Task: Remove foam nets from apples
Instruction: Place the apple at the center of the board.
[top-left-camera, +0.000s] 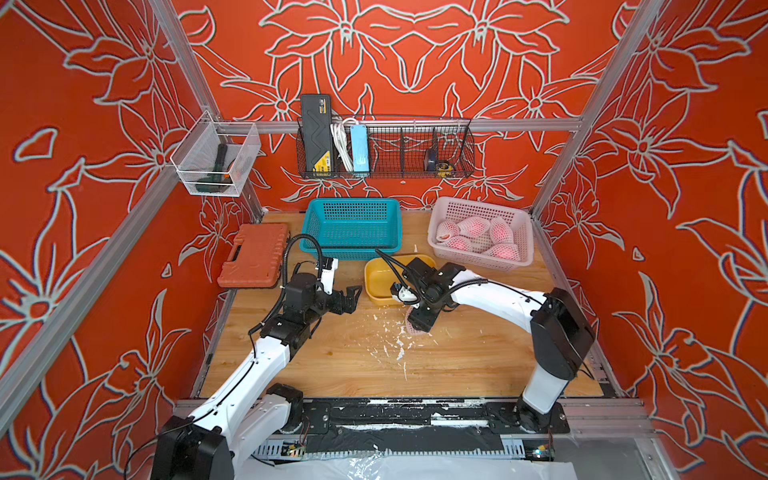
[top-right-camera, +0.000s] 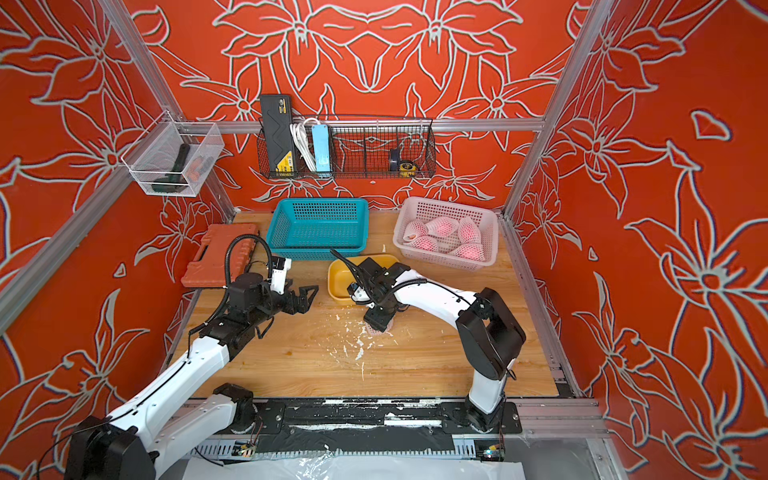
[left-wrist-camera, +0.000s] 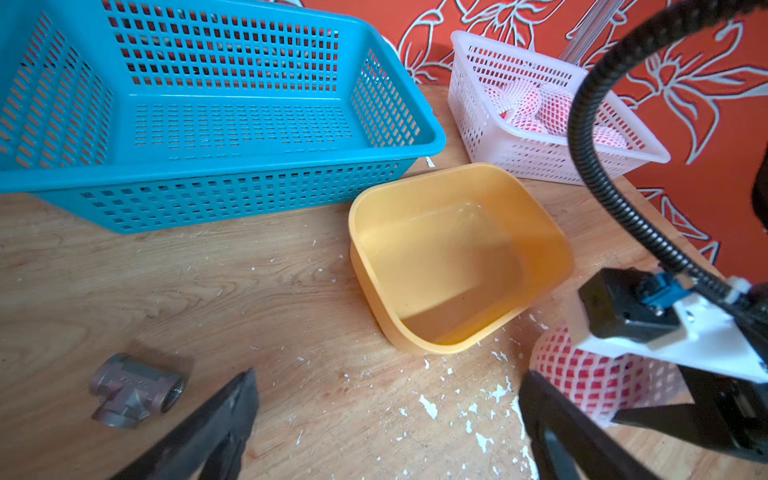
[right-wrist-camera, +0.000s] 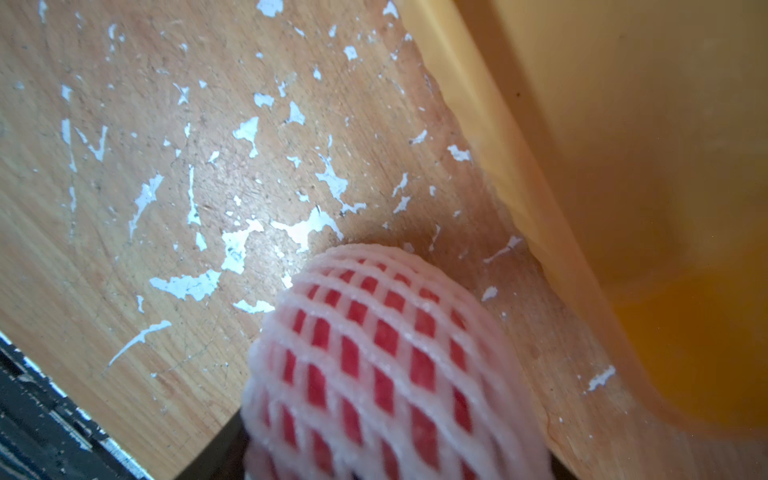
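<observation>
Netted apple (right-wrist-camera: 386, 365), on the table (top-left-camera: 332, 374) beside the yellow tub (top-left-camera: 374, 286), clamped in the right gripper (top-left-camera: 417, 328); left gripper (top-left-camera: 353, 299) gapes empty. Five netted apples (top-left-camera: 500, 230) wait in the pink basket (top-left-camera: 478, 264); blue basket (top-left-camera: 316, 232) bare: seemingly no net off yet

A netted apple (right-wrist-camera: 386, 361) sits between the right gripper's (top-left-camera: 417, 329) jaws, just beside the tub (left-wrist-camera: 419, 343). Ahead of the left gripper's (left-wrist-camera: 388, 376) jaws lies that tub, the larger basket (left-wrist-camera: 208, 208) beyond it, a pipe fitting (left-wrist-camera: 133, 390) on the table (left-wrist-camera: 124, 270) outside one jaw
</observation>
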